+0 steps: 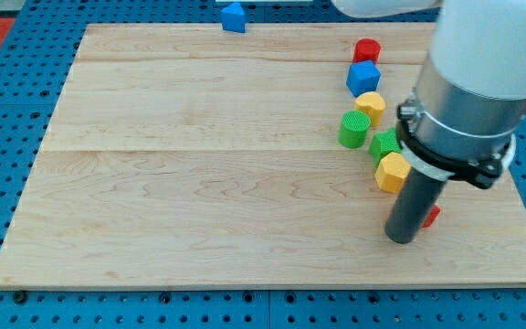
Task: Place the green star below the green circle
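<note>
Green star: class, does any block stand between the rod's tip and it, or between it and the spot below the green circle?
Yes. My tip sits toward the view's bottom, and the yellow block lies between it and the green star. The star is right of the green circle; nothing visible blocks the spot below the circle.

Board (199, 183): pale wood, light grain, faint plank seams. Surround: blue pegboard. Far edge: blue block (234, 17). Near right edge: red cylinder (366, 50), blue cube (362, 78), yellow block (370, 105), green circle (354, 129), green star (384, 144) (partly hidden), yellow hexagon (392, 172), red block (431, 216) (sliver only). Rod dark, my tip (401, 239) black; arm housing white-grey.
</note>
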### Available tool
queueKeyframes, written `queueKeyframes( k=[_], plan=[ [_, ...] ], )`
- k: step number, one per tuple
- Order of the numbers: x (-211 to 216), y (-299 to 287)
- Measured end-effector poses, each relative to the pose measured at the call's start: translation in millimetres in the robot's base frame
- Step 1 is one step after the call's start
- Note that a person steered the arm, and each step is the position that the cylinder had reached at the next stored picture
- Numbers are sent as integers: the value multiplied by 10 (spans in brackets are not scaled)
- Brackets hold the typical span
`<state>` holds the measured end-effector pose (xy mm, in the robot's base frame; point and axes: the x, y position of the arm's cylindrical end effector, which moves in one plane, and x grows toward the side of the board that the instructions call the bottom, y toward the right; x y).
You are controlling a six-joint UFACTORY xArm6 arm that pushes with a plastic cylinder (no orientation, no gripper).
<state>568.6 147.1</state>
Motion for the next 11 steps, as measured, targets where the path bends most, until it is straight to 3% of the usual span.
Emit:
queueKeyframes(
  k=[1, 2, 3, 4, 6, 11],
  plan=[
    [379, 375],
    [170, 1235],
    [-458, 1273],
    [-1079, 955],
    [-1673, 281],
    [-863, 303]
  ],
)
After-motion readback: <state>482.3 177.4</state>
